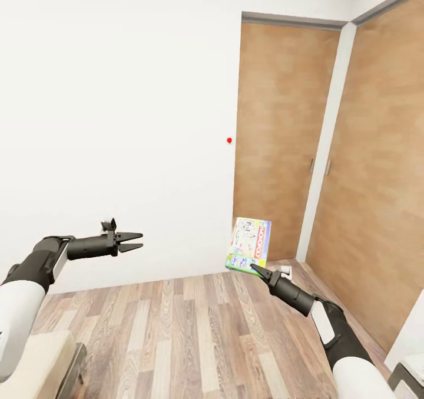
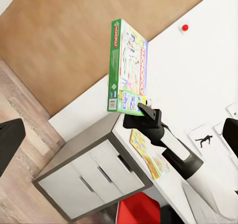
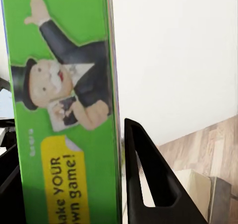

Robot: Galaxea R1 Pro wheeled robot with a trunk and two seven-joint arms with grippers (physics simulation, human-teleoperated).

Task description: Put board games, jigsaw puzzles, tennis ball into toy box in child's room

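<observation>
A board game [image 1: 249, 245], a white printed box with a green edge, hangs upright in the air in front of the wooden doors. My right gripper [image 1: 257, 268] is shut on its lower edge. The right wrist view has the box's green side [image 3: 64, 110] pressed against one black finger [image 3: 148, 184]. My left gripper [image 1: 132, 241] is open and holds nothing, out at the left before the white wall. In the left wrist view the held board game [image 2: 126, 68] is above the table's dark grey cabinet [image 2: 84, 177], and a jigsaw puzzle [image 2: 148, 158] lies flat on the pale top.
Tall wooden doors [image 1: 282, 140] fill the right, one on the side wall [image 1: 377, 181], one ahead. A red dot [image 1: 229, 140] marks the white wall. Wood-plank floor [image 1: 188, 328] stretches ahead. The bed's beige mattress corner [image 1: 41, 358] lies low at the left. Something red [image 2: 139, 209] sits by the cabinet.
</observation>
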